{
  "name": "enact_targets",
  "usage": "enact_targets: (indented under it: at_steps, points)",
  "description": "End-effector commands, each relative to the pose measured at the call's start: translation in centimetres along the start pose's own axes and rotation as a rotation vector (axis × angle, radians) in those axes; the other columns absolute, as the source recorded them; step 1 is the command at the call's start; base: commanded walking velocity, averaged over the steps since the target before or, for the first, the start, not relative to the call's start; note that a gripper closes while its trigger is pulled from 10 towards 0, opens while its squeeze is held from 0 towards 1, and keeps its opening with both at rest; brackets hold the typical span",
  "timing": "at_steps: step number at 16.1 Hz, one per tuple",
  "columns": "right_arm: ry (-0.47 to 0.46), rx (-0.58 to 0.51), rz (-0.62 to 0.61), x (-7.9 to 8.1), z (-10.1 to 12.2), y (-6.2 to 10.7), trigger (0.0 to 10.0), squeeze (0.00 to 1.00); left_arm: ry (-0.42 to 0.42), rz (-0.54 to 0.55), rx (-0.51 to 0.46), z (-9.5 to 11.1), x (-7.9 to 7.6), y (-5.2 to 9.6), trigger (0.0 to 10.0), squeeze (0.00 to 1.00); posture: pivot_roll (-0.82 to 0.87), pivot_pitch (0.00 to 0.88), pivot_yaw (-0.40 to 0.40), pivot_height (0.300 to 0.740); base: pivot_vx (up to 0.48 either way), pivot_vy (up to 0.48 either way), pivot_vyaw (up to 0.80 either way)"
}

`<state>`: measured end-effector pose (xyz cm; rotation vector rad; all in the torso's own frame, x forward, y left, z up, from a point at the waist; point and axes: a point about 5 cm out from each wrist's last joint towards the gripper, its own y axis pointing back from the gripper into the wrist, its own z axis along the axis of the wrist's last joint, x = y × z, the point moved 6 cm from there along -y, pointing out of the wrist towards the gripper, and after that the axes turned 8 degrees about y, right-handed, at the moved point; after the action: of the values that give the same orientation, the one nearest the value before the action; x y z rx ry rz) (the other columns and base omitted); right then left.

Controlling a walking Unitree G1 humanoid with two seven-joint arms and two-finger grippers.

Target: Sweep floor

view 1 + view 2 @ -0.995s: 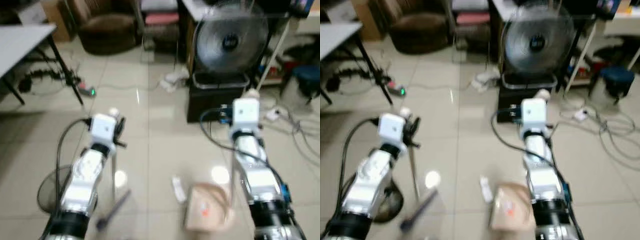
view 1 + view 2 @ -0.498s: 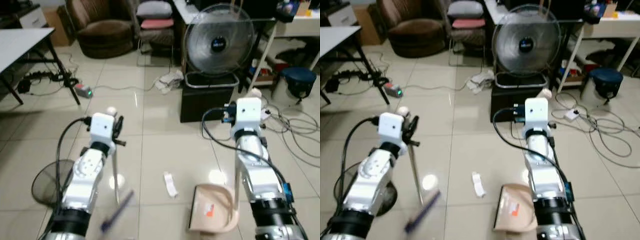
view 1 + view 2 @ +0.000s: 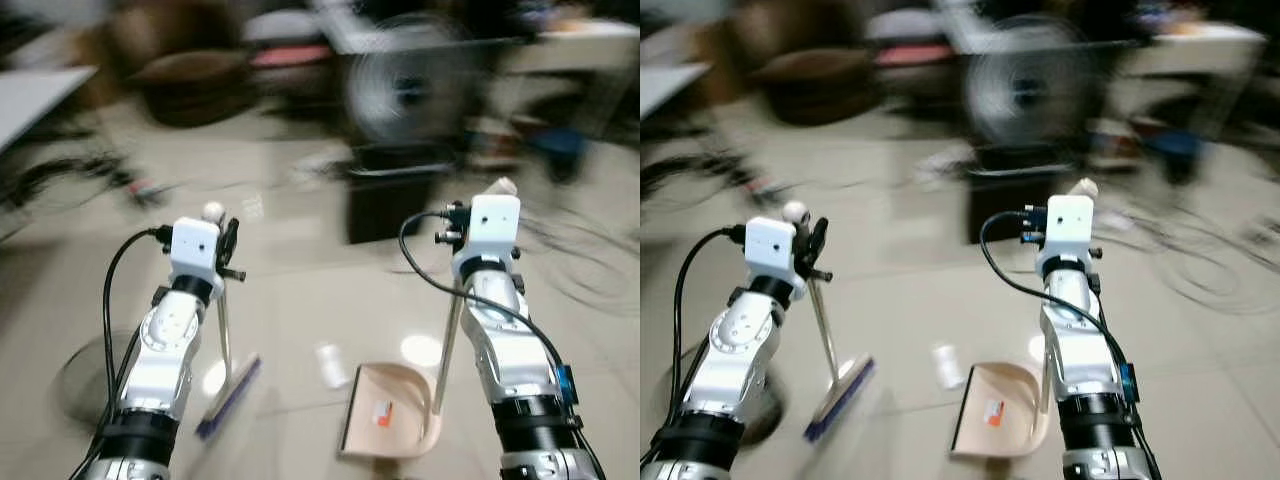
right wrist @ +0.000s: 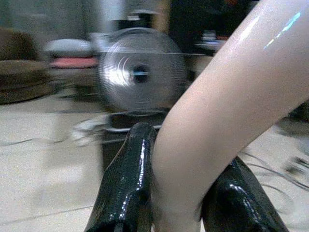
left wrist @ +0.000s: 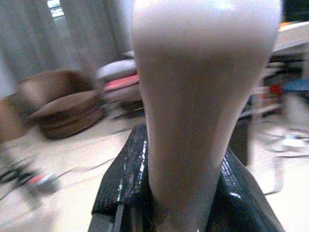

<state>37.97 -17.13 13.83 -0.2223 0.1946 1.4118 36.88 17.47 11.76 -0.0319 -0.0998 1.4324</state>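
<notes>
Broom (image 3: 226, 375) stands bristles-down on the floor (image 3: 300, 290), left tool (image 5: 188, 193) clamped on its handle top; right tool (image 4: 183, 193) grips the dustpan (image 3: 385, 420) handle, pan resting just beside a white scrap (image 3: 330, 365), ready to catch it.

The floor (image 3: 300, 300) is glossy pale tile that mirrors the lamps. The broom (image 3: 224, 330) has a thin, shiny metal shaft and purple bristles. The dustpan (image 3: 385, 410) looks like smooth beige plastic, as does its handle (image 4: 227, 111). The claw fingers (image 4: 128, 183) are glossy black.
</notes>
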Motion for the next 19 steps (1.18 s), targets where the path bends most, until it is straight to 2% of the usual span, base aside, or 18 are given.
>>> enact_targets:
  at_steps: [1, 9, 12, 18, 19]
  points:
    - [0.000, -0.039, -0.036, -1.14, 1.04, -0.33, 10.0, 0.00, -0.007, -0.022, -0.074, 1.94, -0.82, -0.84, 10.0, 0.00, -0.03, 0.014, 0.046, 0.740, 0.379, 0.000, -0.64]
    - [0.031, -0.049, -0.044, -1.50, 0.94, -0.58, 10.0, 0.00, -0.022, 0.002, -0.083, 2.03, -0.38, -1.21, 10.0, 0.00, -0.03, 0.021, 0.049, 0.740, 0.403, 0.000, 0.00]
    - [0.073, -0.044, -0.027, -1.36, 0.70, -0.59, 10.0, 0.00, -0.029, 0.006, -0.085, 2.03, -0.26, -1.24, 10.0, 0.00, -0.03, 0.021, 0.050, 0.740, 0.412, 0.000, 0.00]
    - [0.088, -0.035, -0.023, -1.30, 0.40, -0.65, 10.0, 0.00, -0.041, 0.007, -0.082, 1.93, -0.19, -1.38, 10.0, 0.00, -0.02, 0.023, 0.056, 0.740, 0.416, 0.000, 0.77]
    - [0.065, -0.037, -0.035, -1.44, 0.34, -0.56, 10.0, 0.00, -0.043, 0.004, -0.080, 1.89, -0.21, -1.41, 10.0, 0.00, -0.02, 0.024, 0.059, 0.740, 0.416, 0.000, 0.00]
